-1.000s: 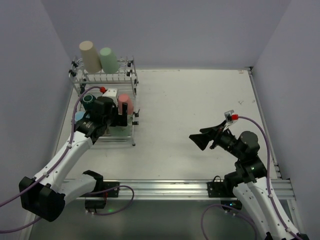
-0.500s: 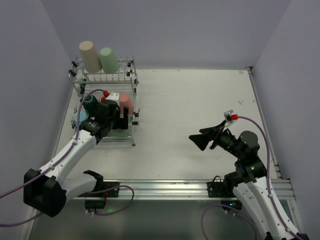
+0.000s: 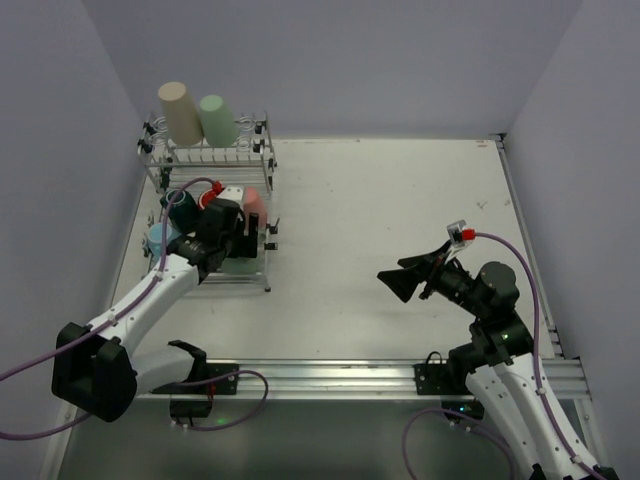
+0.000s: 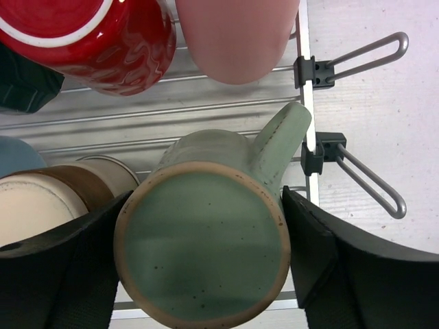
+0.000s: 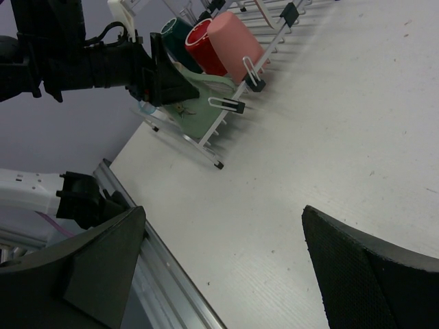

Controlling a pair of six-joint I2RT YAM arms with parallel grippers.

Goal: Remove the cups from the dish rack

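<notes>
The dish rack stands at the far left; it also shows in the left wrist view. A beige cup and a mint green cup sit on its raised back tier. The lower tier holds a dark green mug, a red mug, a pink cup, a light blue cup, a grey-brown cup and a mint green mug lying with its base toward the camera. My left gripper is open, its fingers straddling this mug's sides. My right gripper is open and empty above the table.
Wire loops stick out from the rack's right side on black clips. The aluminium rail runs along the near edge. Purple walls close in the left, back and right.
My left gripper has moved down into the rack's lower tier, so its fingers now flank the mint green mug. The right arm has not moved.
</notes>
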